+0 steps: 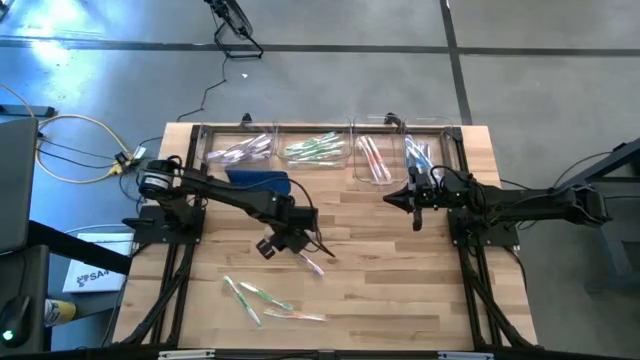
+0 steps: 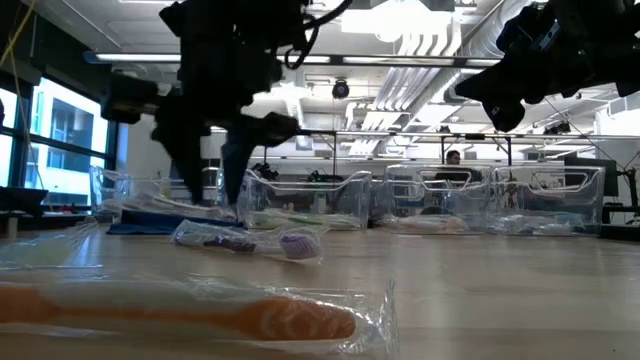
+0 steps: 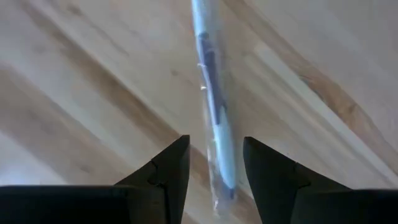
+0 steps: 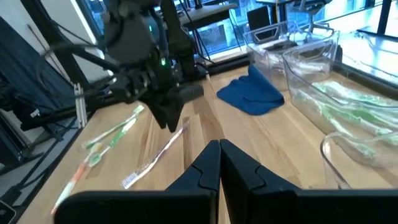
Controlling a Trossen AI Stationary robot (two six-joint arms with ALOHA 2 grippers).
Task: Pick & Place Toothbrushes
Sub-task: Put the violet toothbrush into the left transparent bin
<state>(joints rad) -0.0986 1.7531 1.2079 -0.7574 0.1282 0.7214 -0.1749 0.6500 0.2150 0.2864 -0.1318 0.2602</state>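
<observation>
A clear-wrapped toothbrush [image 3: 214, 118] with a bluish-purple handle lies flat on the wooden table, also seen in the high view [image 1: 313, 263] near the table's middle. My left gripper [image 3: 216, 139] points down over it, open, one finger on each side of one end with a gap on both sides. Three more wrapped toothbrushes, green [image 1: 240, 295], green [image 1: 272, 300] and orange [image 1: 296, 316], lie toward the near left. My right gripper [image 1: 392, 200] hangs shut above the table, near the bins at the far right.
A row of clear plastic bins [image 1: 350, 125] along the far edge holds sorted toothbrushes: purple-pink, green, orange-pink and blue. A blue cloth [image 1: 258, 180] lies in front of the left bins. Bare wood lies between my arms and at the near right.
</observation>
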